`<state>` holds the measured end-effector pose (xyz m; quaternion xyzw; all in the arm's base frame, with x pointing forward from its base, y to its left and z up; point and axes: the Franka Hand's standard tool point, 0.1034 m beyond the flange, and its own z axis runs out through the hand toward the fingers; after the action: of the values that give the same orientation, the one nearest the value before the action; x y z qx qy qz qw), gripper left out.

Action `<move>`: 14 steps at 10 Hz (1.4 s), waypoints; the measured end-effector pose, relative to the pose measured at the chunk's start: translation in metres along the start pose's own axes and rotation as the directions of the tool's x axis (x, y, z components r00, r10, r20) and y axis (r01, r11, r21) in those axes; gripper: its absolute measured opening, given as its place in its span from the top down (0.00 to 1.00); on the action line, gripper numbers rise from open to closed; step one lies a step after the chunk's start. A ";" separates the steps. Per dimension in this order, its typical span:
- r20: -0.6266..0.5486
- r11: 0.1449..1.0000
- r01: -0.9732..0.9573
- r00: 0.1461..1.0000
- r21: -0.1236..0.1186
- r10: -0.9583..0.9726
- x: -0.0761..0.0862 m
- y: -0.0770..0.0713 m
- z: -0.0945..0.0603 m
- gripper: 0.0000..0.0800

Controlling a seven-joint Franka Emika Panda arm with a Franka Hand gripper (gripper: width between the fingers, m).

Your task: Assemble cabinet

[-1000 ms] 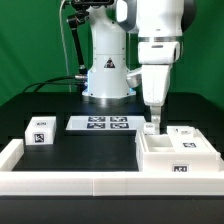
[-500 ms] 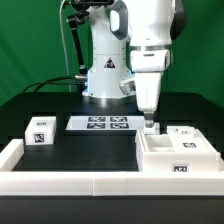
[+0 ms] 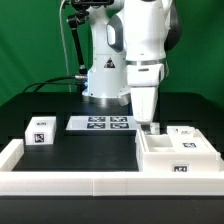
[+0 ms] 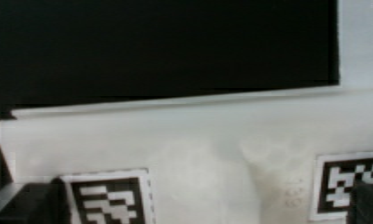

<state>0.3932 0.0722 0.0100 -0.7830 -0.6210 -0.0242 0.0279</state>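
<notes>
A green curtain closes off the room behind everything. In front of it a black table fills the exterior view, matte and bare between the parts. The white arm rises from its base at the far side of the table, behind the cabinet and toward the exterior view's left of it. It bends forward over the cabinet's rear corner.

A low white rail runs along the table's near edge and turns up at the end farthest from the cabinet. The cabinet sits against this rail at the exterior view's right. It is a white box, open on top, with a tag on its front face and a smaller tagged piece lying on its far side.

The marker board lies flat to the exterior view's left of the cabinet, apart from it. Farther out on that side, well apart, stands a small white block with two tags.

The gripper points straight down at the cabinet's rear left corner. Its jaws stand open, but I cannot tell whether they touch anything.

The wrist view shows a white tagged face of the cabinet up close, with black table behind it.
</notes>
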 end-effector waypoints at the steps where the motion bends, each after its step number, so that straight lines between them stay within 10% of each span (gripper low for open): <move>1: 0.000 1.000 0.001 1.000 0.000 -0.001 0.000 0.000 0.000 0.06; 7: 0.000 1.000 0.001 1.000 0.000 -0.001 0.001 0.000 0.000 0.90; 14: 0.028 1.000 0.011 1.000 0.008 -0.011 0.003 0.004 -0.017 0.91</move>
<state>0.3980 0.0726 0.0273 -0.7796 -0.6257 -0.0111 0.0221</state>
